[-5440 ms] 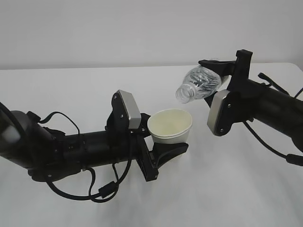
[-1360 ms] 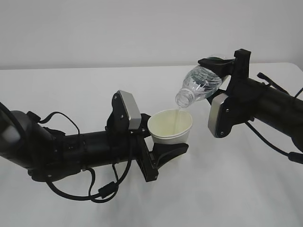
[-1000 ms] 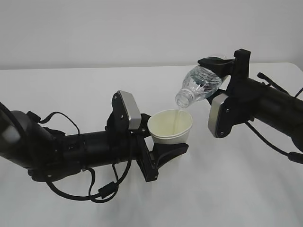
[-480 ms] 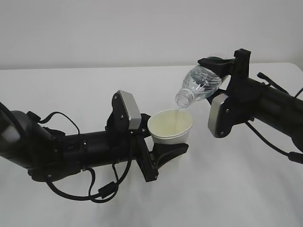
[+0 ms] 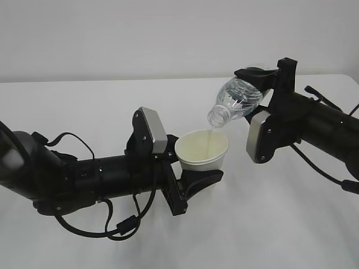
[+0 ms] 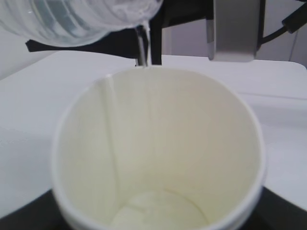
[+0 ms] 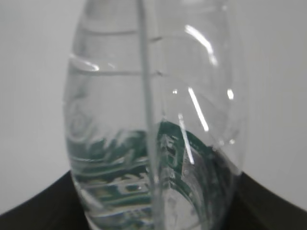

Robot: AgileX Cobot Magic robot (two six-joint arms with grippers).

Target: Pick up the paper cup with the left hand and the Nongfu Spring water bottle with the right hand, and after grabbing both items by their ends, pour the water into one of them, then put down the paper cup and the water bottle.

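Cup (image 5: pixel 201 150) came nearest: the paper cup sat pinched at its base in my left hand (image 5: pixel 193 178), dark fingers clasped round its lower wall, held off the white tabletop (image 5: pixel 252 224). Since a few seconds before, when the bottle's mouth hung dry and higher, one thing had changed: a thin thread of water (image 5: pixel 212 134) now ran from the neck into the cup, and over the last second nothing else had shifted. I judged the pour to be mid-way, with only the setting down of both things left after it.

From my left wrist the cup showed a rolled white rim, a tapered matte wall with a faint side seam, and a cream inside where a shallow pool lay at the bottom (image 6: pixel 158 213). The stream (image 6: pixel 142 43) fell just inside the far rim.

Beyond, the Nongfu Spring water bottle (image 5: pixel 235 101) lay tilted neck-down, just above the cup and not touching it. My right hand (image 5: pixel 259 79) gripped its far end. It was clear, ribbed, glossy plastic; from the right wrist its dark green label (image 7: pixel 158 177) showed through the curved wall, with water low inside.
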